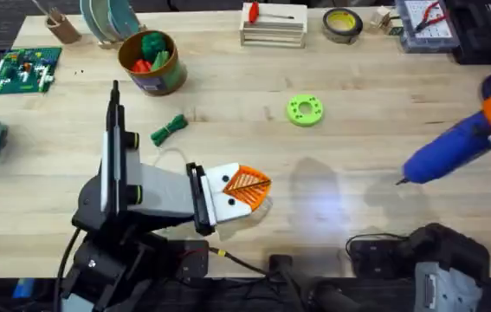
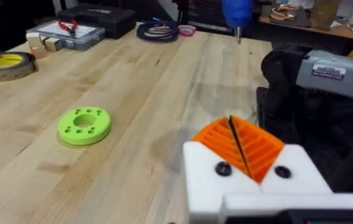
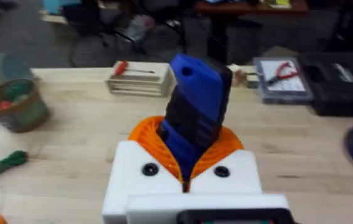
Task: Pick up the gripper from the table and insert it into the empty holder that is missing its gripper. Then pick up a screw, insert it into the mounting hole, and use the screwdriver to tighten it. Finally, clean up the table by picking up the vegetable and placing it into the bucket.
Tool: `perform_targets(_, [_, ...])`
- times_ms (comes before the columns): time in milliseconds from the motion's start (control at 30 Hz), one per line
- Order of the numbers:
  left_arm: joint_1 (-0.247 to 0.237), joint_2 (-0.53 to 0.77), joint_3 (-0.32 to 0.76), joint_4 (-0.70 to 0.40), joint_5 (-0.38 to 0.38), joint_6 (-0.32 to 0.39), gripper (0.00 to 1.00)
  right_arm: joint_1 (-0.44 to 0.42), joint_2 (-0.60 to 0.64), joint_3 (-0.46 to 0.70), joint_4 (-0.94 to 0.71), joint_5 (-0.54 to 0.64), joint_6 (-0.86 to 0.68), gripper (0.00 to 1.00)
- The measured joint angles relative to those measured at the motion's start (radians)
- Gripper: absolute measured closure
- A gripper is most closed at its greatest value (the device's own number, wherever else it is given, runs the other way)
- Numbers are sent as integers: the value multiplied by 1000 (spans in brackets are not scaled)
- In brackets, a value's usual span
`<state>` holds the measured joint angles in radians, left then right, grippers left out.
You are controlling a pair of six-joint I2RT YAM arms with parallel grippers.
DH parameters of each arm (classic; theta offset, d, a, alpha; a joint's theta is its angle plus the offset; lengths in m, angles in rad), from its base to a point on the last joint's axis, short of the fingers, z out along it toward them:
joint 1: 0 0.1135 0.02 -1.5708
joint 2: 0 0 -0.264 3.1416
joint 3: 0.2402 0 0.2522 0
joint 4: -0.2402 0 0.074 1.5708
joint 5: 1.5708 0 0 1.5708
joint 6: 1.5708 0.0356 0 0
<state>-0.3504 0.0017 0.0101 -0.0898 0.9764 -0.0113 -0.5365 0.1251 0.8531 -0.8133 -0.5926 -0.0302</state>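
With the right gripper [image 3: 185,177] clamped on the screwdriver [image 1: 449,154], lifted with its bit angled down, we judge tightening is finished, since the left gripper [image 1: 249,186] rests closed and empty, leaving the vegetable [image 1: 169,130] just below the bucket [image 1: 151,62].

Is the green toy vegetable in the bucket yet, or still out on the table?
Still out. The vegetable lies flat on the bare wood, apart from the bucket, which holds other toy pieces. Neither pincer is near it.
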Motion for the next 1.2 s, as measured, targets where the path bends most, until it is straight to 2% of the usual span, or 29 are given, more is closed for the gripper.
perform_targets(200, [0, 0, 0, 0, 0, 0, 997, 1, -56, -105, 107, -109, 98, 993])
perform_targets(400, [0, 0, 0, 0, 0, 0, 997, 2, -56, -146, 229, -144, 145, 993])
perform_targets(533, [0, 0, 0, 0, 0, 0, 997, 10, -55, -186, 246, -152, 161, 993])
perform_targets(833, [0, 0, 0, 0, 0, 0, 997, 118, -9, -234, 270, -153, 170, 993])
perform_targets(1200, [0, 0, 0, 0, 0, 0, 997, 222, 151, -236, 412, -152, 178, 993])
